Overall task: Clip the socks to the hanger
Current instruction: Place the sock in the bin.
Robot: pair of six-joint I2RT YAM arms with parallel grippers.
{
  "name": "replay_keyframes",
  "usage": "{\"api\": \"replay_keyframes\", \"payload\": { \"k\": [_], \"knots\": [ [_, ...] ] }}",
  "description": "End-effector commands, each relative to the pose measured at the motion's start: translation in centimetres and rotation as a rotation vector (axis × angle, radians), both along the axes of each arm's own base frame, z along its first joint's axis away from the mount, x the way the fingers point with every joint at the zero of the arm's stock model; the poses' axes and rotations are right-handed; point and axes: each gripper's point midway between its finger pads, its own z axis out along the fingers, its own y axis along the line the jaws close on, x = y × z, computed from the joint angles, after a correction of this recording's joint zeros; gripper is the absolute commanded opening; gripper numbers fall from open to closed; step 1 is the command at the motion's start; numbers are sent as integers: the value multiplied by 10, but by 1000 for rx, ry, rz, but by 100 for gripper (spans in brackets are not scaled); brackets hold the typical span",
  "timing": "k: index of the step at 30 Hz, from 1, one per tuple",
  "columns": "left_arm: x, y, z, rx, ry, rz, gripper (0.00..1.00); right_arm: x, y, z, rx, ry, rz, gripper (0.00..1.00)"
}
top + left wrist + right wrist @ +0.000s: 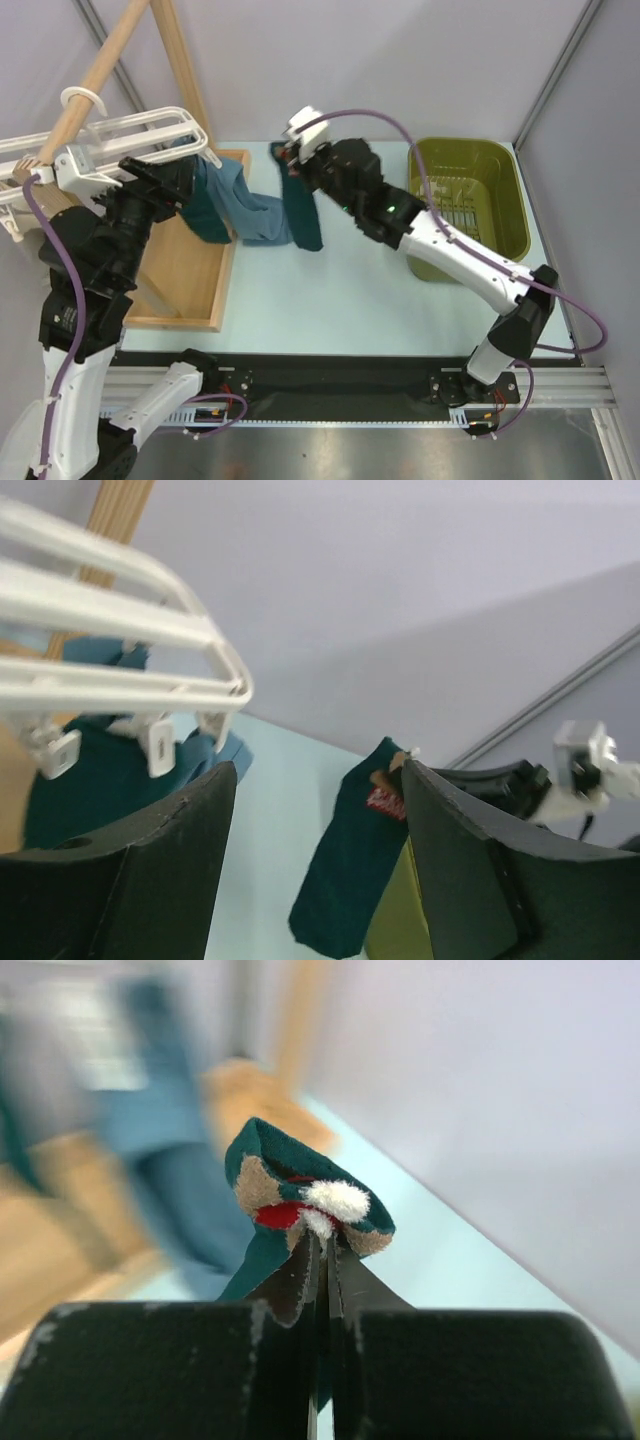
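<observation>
My right gripper (294, 162) is shut on the top of a dark teal sock (303, 215) with a red-and-white motif (300, 1210). The sock hangs from it above the table, right of the hanger, and shows in the left wrist view (352, 860). The white hanger (120, 140) hangs from the wooden rack at the upper left. Dark teal socks (208, 210) and a steel-blue sock (250, 215) hang from its clips (160, 745). My left gripper (190, 170) is open and empty just below the hanger's right end (225, 670).
A wooden A-frame rack (110, 45) stands on a wooden tray base (190, 290) at the left. An olive-green plastic basket (470, 200) stands at the right of the pale table (330, 300). Grey walls close the back.
</observation>
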Motion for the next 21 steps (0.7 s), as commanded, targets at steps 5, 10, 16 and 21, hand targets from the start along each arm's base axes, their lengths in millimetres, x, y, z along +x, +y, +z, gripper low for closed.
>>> {"api": "replay_keyframes", "payload": {
  "k": [5, 10, 16, 21],
  "knots": [
    [-10, -39, 57, 22, -113, -226, 71, 88, -215, 5, 50, 86, -640, 1],
    [-11, -47, 70, -37, -142, -267, 72, 127, -313, -27, 24, 137, -850, 2],
    [-11, -60, 64, -20, -123, -337, 71, 160, -369, -81, 35, 266, -931, 1],
    [-10, -54, 52, 24, -88, -305, 70, 157, -370, -123, 39, 426, -923, 3]
  ]
}}
